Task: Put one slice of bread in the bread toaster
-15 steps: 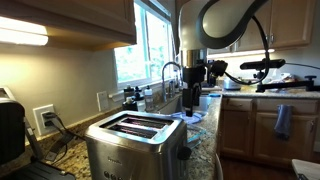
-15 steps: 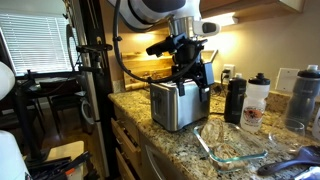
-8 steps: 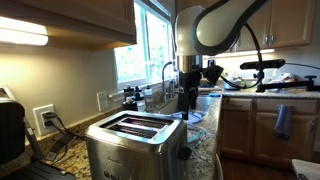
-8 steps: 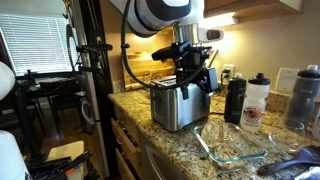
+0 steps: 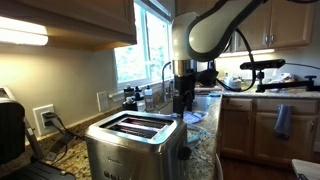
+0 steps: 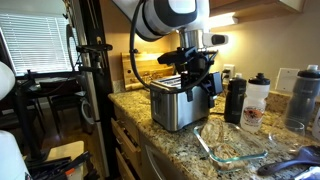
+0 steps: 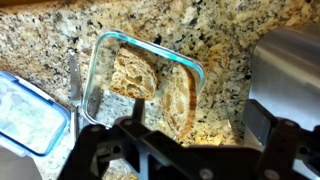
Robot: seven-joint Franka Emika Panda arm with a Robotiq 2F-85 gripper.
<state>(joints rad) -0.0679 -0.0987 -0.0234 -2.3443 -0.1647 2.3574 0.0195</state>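
Now the open, empty jaws hang over the slice of bread (image 7: 133, 75) in the glass dish (image 7: 90, 75) near the bread toaster (image 7: 288, 70), so they should drop straight and pinch only one slice.

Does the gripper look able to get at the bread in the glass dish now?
Probably yes: the gripper is open above the uncovered glass dish, and nothing lies over the slice of bread.

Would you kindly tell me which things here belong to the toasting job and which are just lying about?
Job: bread slices in the glass dish, bread toaster, gripper.
Lying about: blue lid, black bottle, clear bottle.
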